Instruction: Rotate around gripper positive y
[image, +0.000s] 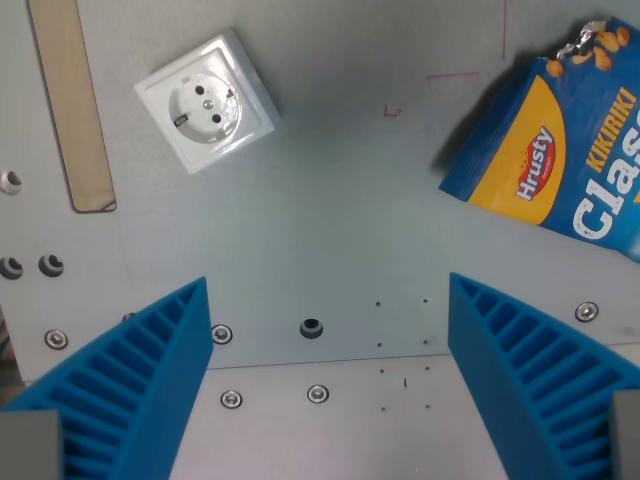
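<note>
The gripper (328, 385) is seen spread wide, nothing held, poised above the tabletop's (340, 230) bolted seam. Its long axis is judged to point straight down at the surface. A pitch rotation could swing a fingertip (190, 310) into the plate, or toward the snack bag (560, 160) at the far-right edge; the socket (207, 102) lies well apart.

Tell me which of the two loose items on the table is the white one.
The wall socket, lying at the wrist view's upper left, is the white one. The other item, the snack bag at the upper right, is blue and yellow with printed lettering.
</note>
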